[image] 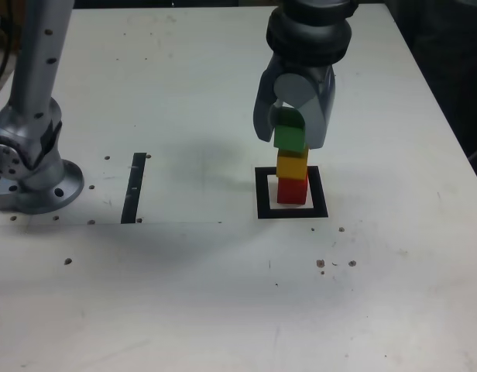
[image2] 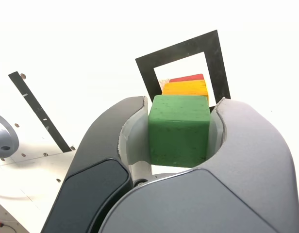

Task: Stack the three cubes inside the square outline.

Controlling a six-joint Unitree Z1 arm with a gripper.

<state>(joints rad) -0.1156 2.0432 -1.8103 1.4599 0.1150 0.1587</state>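
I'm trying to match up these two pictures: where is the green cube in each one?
Exterior view: right of centre, in the upper half, between the fingers of the gripper.
Wrist view: near the middle of the picture, the green cube filling the gap between the fingers.
Shared landmark: the black square outline.

The arm reaches down, jaws closed and pointing downward

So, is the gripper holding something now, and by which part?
Yes: the gripper holds the green cube by two opposite side faces, one in each jaw.
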